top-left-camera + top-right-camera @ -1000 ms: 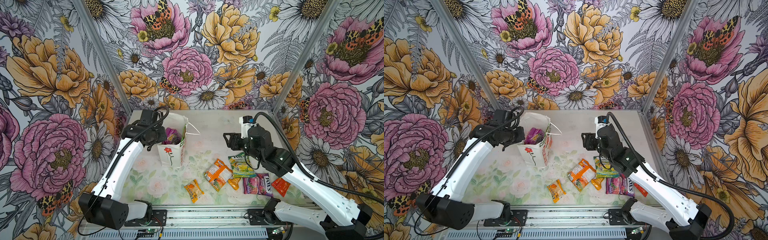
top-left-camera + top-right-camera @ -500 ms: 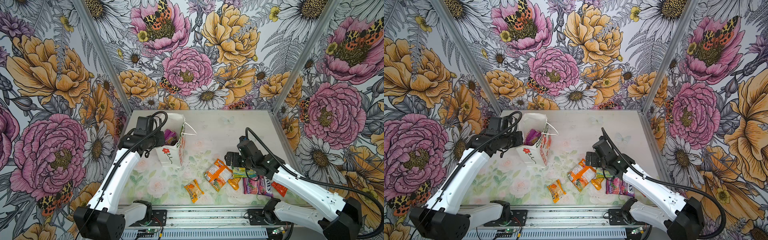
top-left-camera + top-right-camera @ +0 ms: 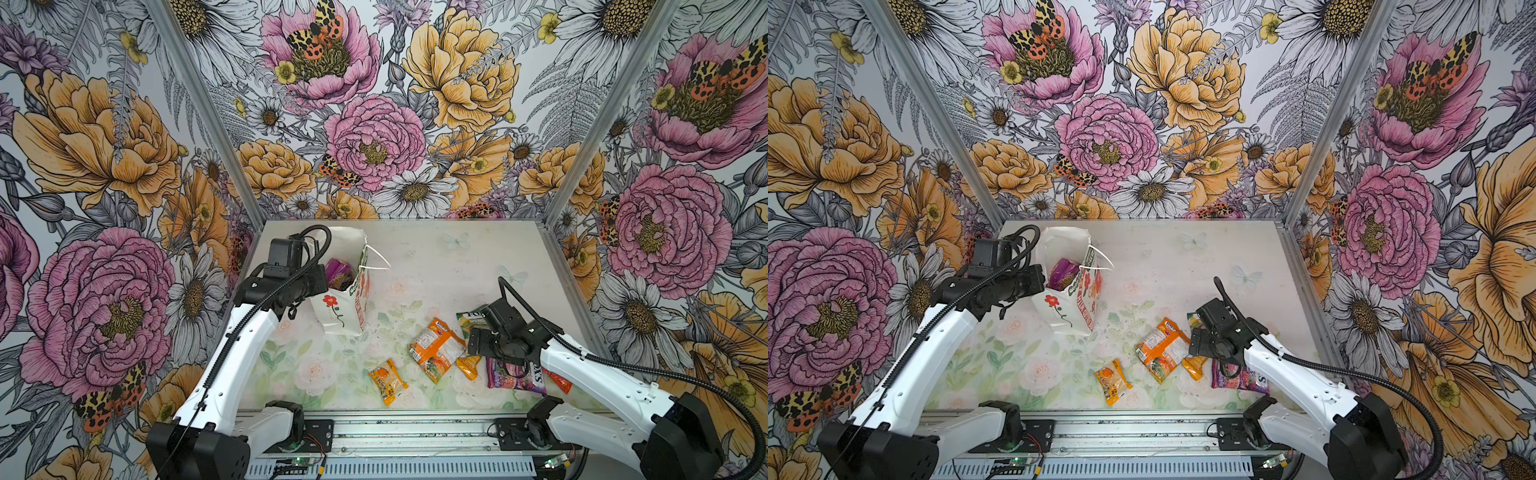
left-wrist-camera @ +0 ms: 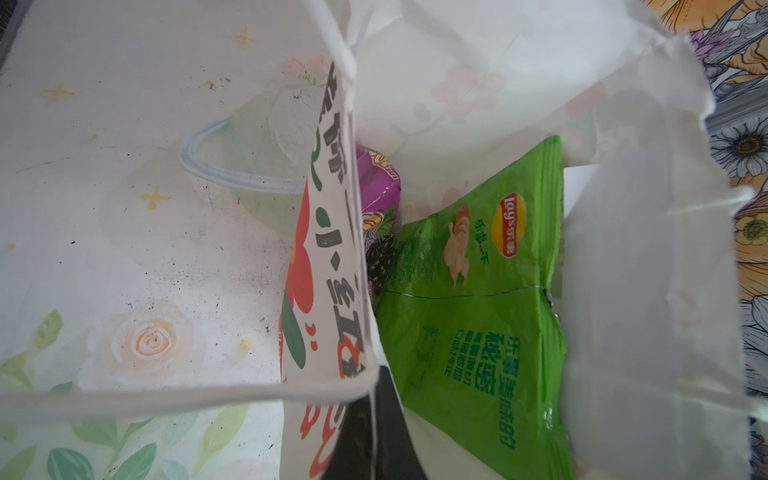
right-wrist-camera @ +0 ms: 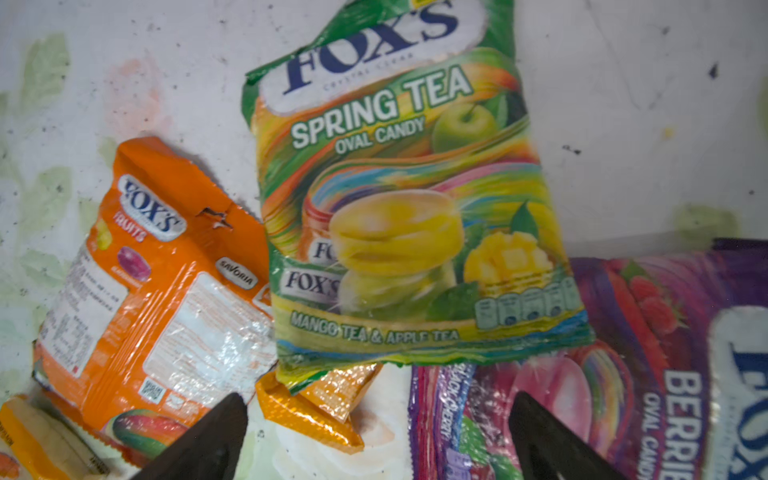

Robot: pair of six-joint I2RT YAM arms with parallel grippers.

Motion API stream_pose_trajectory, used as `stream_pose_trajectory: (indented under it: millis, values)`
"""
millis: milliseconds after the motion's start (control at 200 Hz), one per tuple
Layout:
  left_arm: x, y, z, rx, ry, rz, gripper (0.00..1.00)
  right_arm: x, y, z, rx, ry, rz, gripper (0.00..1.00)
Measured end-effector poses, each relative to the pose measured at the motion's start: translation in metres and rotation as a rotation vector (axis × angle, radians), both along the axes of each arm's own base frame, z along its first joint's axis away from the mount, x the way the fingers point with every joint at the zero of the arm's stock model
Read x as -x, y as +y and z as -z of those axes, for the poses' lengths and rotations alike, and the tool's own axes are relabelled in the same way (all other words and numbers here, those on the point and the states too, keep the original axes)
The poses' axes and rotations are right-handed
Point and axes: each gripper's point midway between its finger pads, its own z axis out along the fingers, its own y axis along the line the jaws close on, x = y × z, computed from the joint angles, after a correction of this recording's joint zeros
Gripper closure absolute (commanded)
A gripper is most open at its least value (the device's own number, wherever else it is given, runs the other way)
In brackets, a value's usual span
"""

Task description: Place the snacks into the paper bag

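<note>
1. The paper bag (image 3: 336, 309) stands upright on the left part of the bench (image 3: 436, 257), mouth open, with a red flower drawn on its front wall and one white cord handle hanging out to the right.
2. Inside it, a purple pouch (image 3: 338, 274) shows in both top views. The left wrist view also shows a green chips bag (image 4: 473, 311) lying beside the pouch.
3. The left claw (image 3: 322, 284) is at the bag's left rim, closed thin on the paper wall, with one dark finger (image 4: 374, 436) on the inner side.
4. The other snacks lie loose on the right front of the bench, well apart from the bag.
5. A green Fox's bag (image 5: 407, 208) overlaps an orange Fox's pack (image 5: 166, 291), a small orange sachet (image 5: 316, 407) and a purple Fox's bag (image 5: 644, 353).
6. A small orange pack (image 3: 388, 380) lies alone, nearer the front edge and left of the cluster.
7. A red sachet (image 3: 559, 380) peeks out just beside the purple bag, partly under the right arm.
8. The right claw (image 5: 378, 401) hangs low over the cluster, jaws spread wide and gripping nothing, its fingertips on either side of the green bag's lower edge.
</note>
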Motion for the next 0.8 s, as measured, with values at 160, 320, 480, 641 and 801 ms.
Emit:
stream_pose_trajectory:
  millis: [160, 320, 480, 641, 801]
  values:
    - [0.001, 0.0, -0.001, 0.001, -0.005, 0.0, 1.0, -0.002, 0.002, 0.012, 0.008, 0.044, 0.02, 0.0]
    - [0.001, 0.0, 0.0, -0.001, -0.004, 0.001, 1.0, -0.009, 0.015, 0.024, -0.047, 0.06, 0.045, 0.0]
    - [0.001, 0.001, -0.001, -0.001, -0.008, 0.001, 1.0, -0.014, 0.047, 0.032, -0.115, 0.068, 0.014, 0.0]
    - [0.001, 0.001, -0.001, -0.001, -0.008, 0.001, 1.0, -0.028, 0.086, 0.033, -0.166, 0.075, -0.034, 0.0]
    - [0.001, 0.001, -0.001, -0.001, -0.008, 0.001, 1.0, -0.053, 0.113, 0.018, -0.23, 0.03, -0.06, 0.0]
